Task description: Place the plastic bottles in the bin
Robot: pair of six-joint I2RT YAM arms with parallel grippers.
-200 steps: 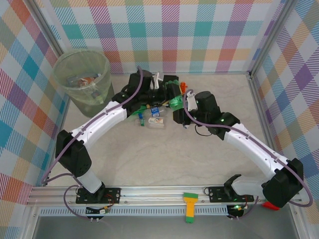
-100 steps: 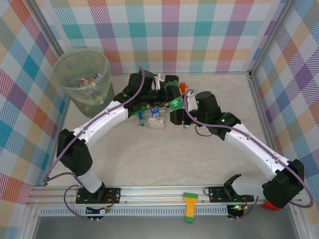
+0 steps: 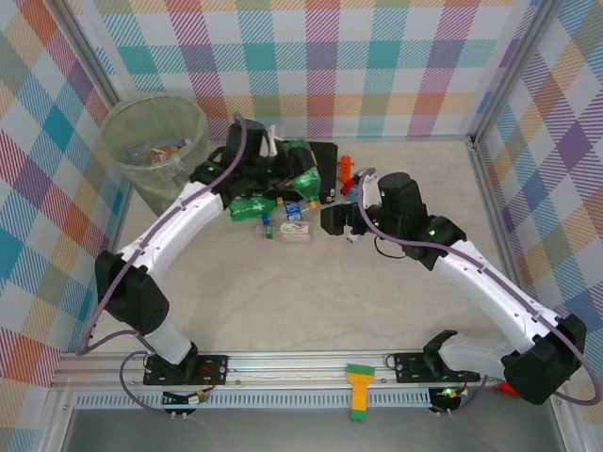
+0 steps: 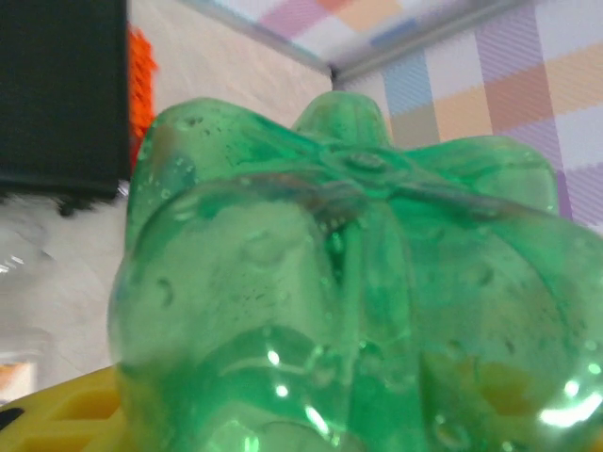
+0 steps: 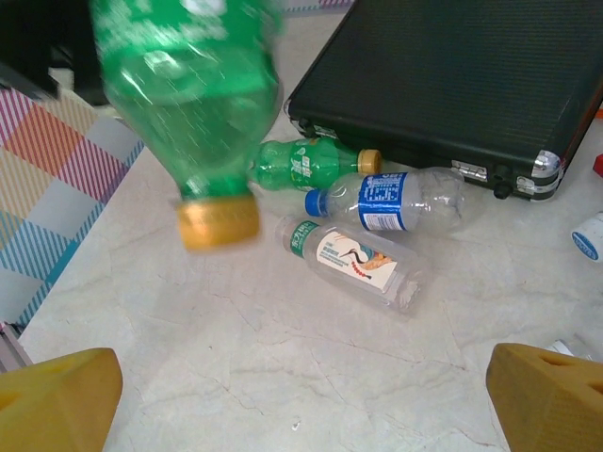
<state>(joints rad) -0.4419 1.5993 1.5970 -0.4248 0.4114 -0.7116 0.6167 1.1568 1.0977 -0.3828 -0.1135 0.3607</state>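
My left gripper [image 3: 285, 168] is shut on a large green plastic bottle [image 3: 307, 178] and holds it off the table, behind the other bottles. Its ribbed green base [image 4: 349, 282] crowds the left wrist view. From the right wrist the same bottle [image 5: 188, 94] hangs blurred, its yellow cap [image 5: 219, 224] pointing down. My right gripper [image 5: 301, 405] stands open and empty over bare table, to the right of the bottles. On the table lie a small green bottle [image 5: 306, 165], a blue-labelled clear one [image 5: 386, 200] and a white-labelled clear one [image 5: 353, 259]. The pale-green bin [image 3: 155, 151] stands back left with bottles inside.
A flat black case [image 5: 462, 75] lies just behind the loose bottles. Small orange toy pieces [image 3: 347, 169] sit by its right end. Checked walls close in the table on three sides. Open table lies in front of the bottles [image 3: 311, 282].
My right gripper has gone from shut to wide open and let go of the green bottle. My left arm has taken the bottle and moved it left and back.
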